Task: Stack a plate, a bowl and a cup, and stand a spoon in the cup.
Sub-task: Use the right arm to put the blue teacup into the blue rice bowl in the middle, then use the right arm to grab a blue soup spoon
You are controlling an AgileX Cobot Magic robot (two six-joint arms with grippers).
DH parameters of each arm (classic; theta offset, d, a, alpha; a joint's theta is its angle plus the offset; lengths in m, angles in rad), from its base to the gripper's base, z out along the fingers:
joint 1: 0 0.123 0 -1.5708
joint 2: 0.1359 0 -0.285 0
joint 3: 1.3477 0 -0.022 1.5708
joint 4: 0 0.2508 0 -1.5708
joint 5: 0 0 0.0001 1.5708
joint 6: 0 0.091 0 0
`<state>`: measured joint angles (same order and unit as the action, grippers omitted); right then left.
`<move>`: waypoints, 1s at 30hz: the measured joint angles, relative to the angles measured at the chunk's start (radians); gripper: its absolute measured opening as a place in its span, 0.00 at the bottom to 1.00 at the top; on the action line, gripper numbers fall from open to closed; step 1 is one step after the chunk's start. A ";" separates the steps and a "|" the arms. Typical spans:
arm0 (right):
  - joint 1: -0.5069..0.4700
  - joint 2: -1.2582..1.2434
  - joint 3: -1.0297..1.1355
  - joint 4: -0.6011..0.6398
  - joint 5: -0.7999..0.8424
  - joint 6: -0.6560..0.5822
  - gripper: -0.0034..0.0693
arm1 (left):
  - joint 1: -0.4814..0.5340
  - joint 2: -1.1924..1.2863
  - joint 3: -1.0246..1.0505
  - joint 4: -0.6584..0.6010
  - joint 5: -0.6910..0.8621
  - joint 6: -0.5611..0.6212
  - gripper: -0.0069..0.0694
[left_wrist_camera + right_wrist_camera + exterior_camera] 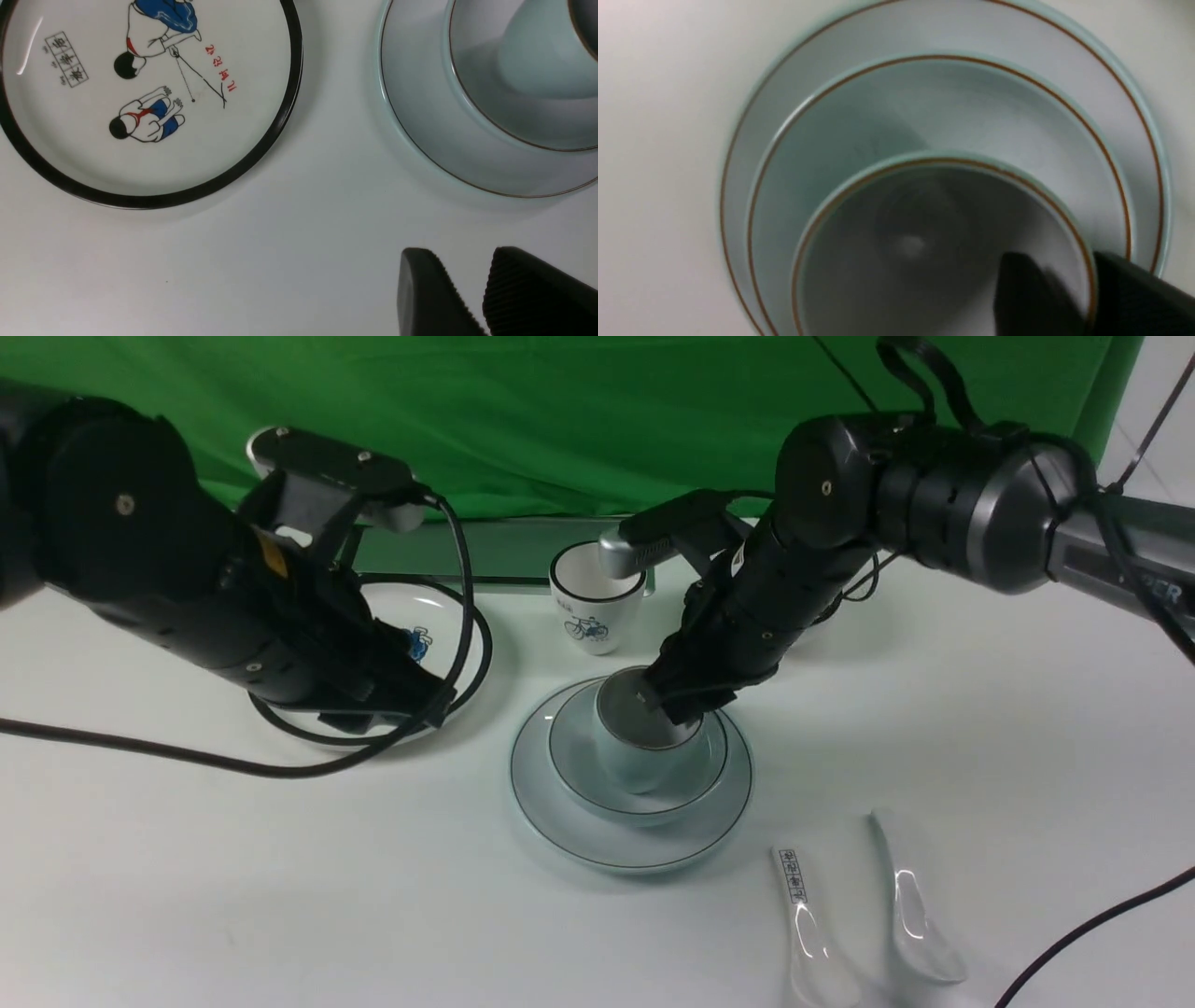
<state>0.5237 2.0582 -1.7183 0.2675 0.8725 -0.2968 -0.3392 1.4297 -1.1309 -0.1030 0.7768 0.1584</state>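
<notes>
Now | cup [637, 767] upright | spoon [910, 896] flat — handle pointing away | right claw [684, 711] astride rim — grip unclear | left claw [460, 261] ajar, empty

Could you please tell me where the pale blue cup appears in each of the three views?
Front: the cup is at centre, standing in the bowl on the plate.
Left wrist: the cup is in the top-right corner, cut off by the edge.
Right wrist: the cup fills the lower middle, seen from above.
Shared landmark: the bowl ringing the cup.
</notes>
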 joint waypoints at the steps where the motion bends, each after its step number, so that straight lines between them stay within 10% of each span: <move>1: 0.001 0.000 -0.022 -0.015 0.033 0.002 0.53 | 0.000 0.000 0.000 0.001 0.000 0.000 0.29; 5: 0.002 -0.030 -0.127 -0.106 0.233 0.007 0.77 | 0.000 0.000 0.000 0.001 0.000 0.000 0.30; 14: -0.021 -0.275 0.111 -0.223 0.314 0.048 0.79 | 0.000 0.000 0.000 0.001 0.016 0.000 0.31; 30: -0.136 -0.319 0.689 -0.232 -0.359 0.318 0.77 | 0.000 0.000 0.000 -0.001 0.008 0.000 0.31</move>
<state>0.3873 1.7396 -1.0291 0.0356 0.5132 0.0210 -0.3392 1.4297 -1.1309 -0.1043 0.7847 0.1584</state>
